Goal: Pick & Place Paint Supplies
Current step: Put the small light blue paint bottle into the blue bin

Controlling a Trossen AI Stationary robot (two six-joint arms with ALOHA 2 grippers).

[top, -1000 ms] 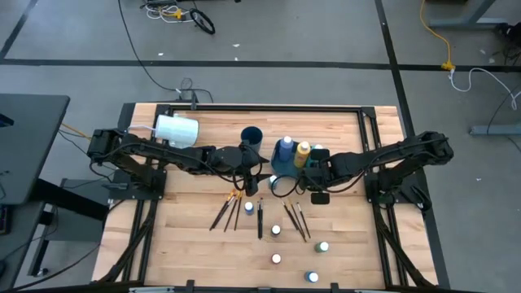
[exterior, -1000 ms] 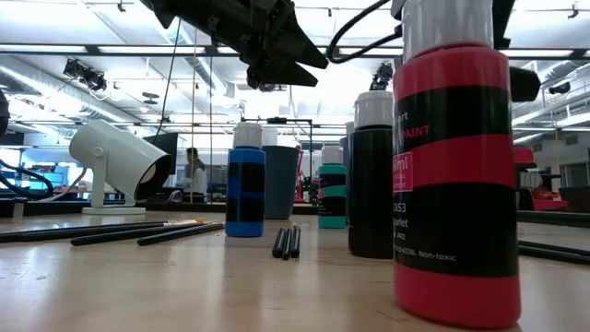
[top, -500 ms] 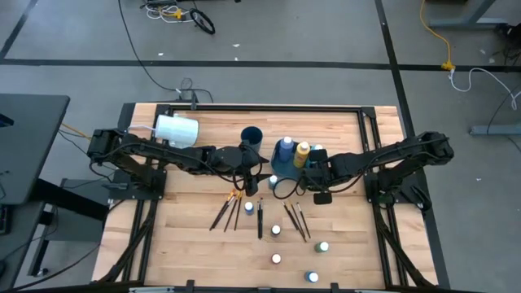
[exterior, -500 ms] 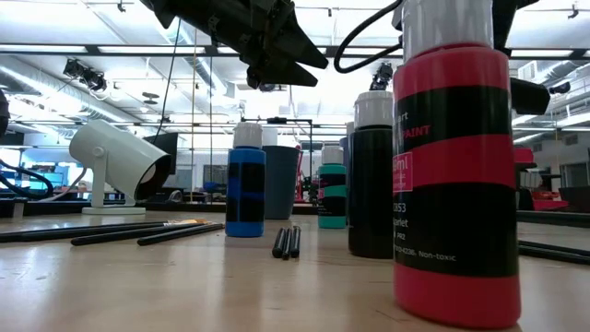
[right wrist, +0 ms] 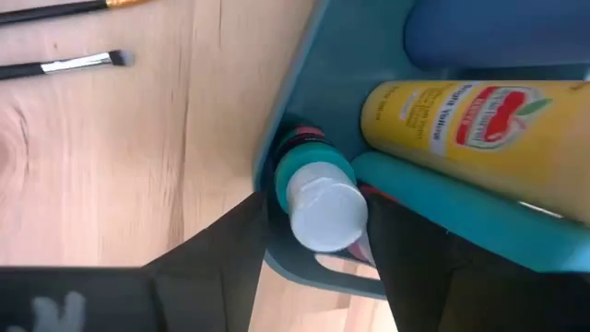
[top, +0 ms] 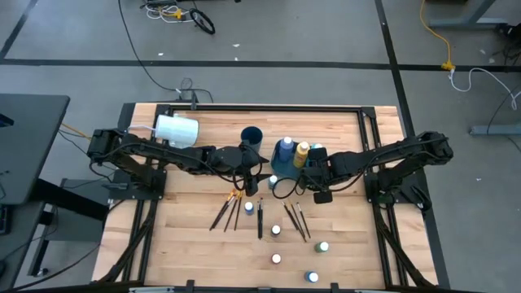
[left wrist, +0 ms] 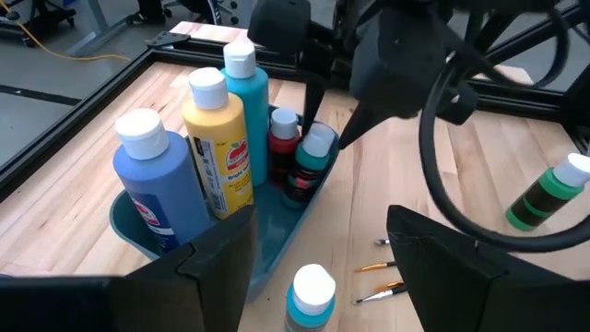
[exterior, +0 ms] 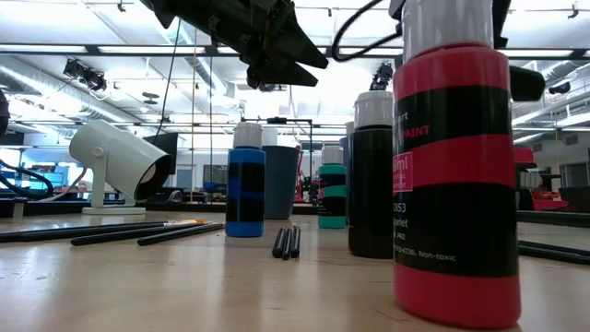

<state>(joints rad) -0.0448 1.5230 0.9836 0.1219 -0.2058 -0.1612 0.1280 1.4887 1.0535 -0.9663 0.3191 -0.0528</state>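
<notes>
A teal tray (left wrist: 138,231) holds a blue bottle (left wrist: 157,184), a yellow bottle (left wrist: 217,138), a tall teal bottle (left wrist: 247,101), a small red bottle (left wrist: 282,138) and a small teal bottle (right wrist: 323,207), all standing upright. Over the tray's end my right gripper (right wrist: 318,249) points down, open, with a finger on either side of the small teal bottle's white cap (left wrist: 318,140). My left gripper (left wrist: 318,221) hovers open on the tray's left side above another small teal bottle (left wrist: 312,290), which stands on the table. My right gripper's fingers (right wrist: 230,254) come from above and stand close on both sides of the small teal bottle's cap (right wrist: 304,217). I cannot tell whether they touch it. The bottle stands upright on the tray's floor.
More small white-capped bottles (top: 276,230) and thin brushes (top: 260,220) lie on the near half of the table. A white cylinder (top: 177,130) lies at the far left, with a dark blue cup (top: 251,136) to its right. In the low view a red bottle (exterior: 452,184) stands closest.
My right gripper's wrist has rolled a little above the tray. Neither arm has shifted its place, and the bottles and brushes on the table stand as before.
</notes>
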